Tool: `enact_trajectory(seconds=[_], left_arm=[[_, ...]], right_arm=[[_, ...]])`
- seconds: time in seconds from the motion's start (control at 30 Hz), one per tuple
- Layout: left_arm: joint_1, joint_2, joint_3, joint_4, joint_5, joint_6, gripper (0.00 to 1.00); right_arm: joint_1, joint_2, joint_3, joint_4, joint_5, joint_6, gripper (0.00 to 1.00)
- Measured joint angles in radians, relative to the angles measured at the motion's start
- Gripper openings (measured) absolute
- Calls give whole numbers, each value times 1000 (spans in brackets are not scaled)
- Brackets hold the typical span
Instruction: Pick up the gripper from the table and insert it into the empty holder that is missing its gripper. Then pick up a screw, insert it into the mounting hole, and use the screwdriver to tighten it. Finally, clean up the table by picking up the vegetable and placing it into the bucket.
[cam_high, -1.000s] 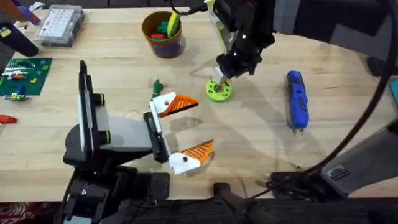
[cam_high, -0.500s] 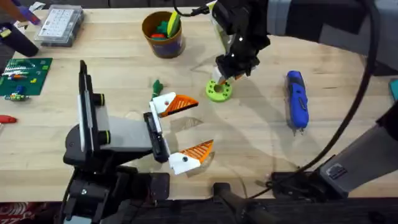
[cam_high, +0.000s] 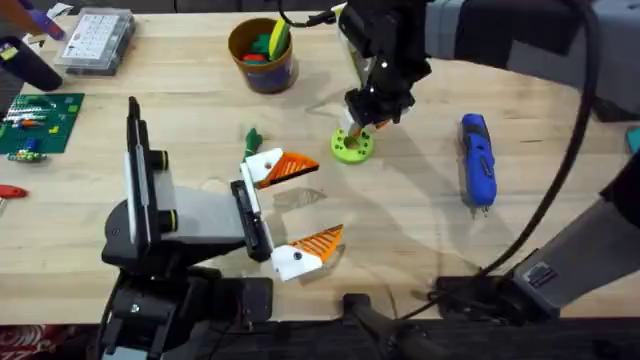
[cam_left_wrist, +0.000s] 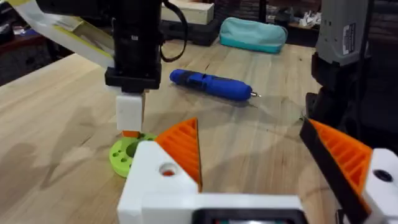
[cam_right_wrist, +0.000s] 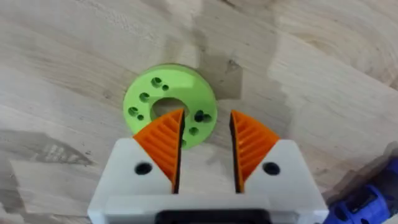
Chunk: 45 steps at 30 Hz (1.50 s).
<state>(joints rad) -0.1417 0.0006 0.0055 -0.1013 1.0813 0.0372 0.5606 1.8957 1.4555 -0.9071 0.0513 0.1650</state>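
Note:
My right gripper (cam_high: 362, 122) hangs just above a lime-green flat ring (cam_high: 352, 147) in the middle of the table. In the right wrist view its orange pads (cam_right_wrist: 163, 140) stand narrowly open over the ring (cam_right_wrist: 155, 99), nothing between them. My left gripper (cam_high: 305, 205) rests open near the table's front, left of the ring. The dark-green vegetable (cam_high: 252, 137) lies just beyond its far finger. The bucket (cam_high: 262, 55) stands at the back with colourful pieces inside. The blue screwdriver (cam_high: 478, 160) lies to the right. The loose gripper and its holder are out of view; the black screw sits in a hole of the ring.
A clear compartment box (cam_high: 95, 40) sits at the back left, and a green circuit board (cam_high: 35, 120) lies at the left edge. The left wrist view shows the right gripper (cam_left_wrist: 130, 112) over the ring (cam_left_wrist: 127, 152), with the screwdriver (cam_left_wrist: 211, 85) behind.
The right arm has shifted very slightly over the ring. The left arm and the objects on the table have stayed put.

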Motion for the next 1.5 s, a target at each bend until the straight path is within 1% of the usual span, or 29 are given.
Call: enact_trajectory(seconds=[0.5, 0.93, 1.0, 1.1, 1.5], left_arm=[[0, 0, 0, 0, 0, 0, 993], [0, 0, 0, 0, 0, 0, 993], [0, 0, 0, 0, 0, 0, 993], [0, 0, 0, 0, 0, 0, 993], [0, 0, 0, 0, 0, 0, 993]], right_arm=[[1, 35, 0, -6, 0, 14, 430], [4, 37, 0, 0, 0, 25, 430], [5, 37, 0, -1, 0, 27, 414], [7, 37, 0, -1, 0, 30, 365], [10, 37, 0, -4, 0, 30, 269]])
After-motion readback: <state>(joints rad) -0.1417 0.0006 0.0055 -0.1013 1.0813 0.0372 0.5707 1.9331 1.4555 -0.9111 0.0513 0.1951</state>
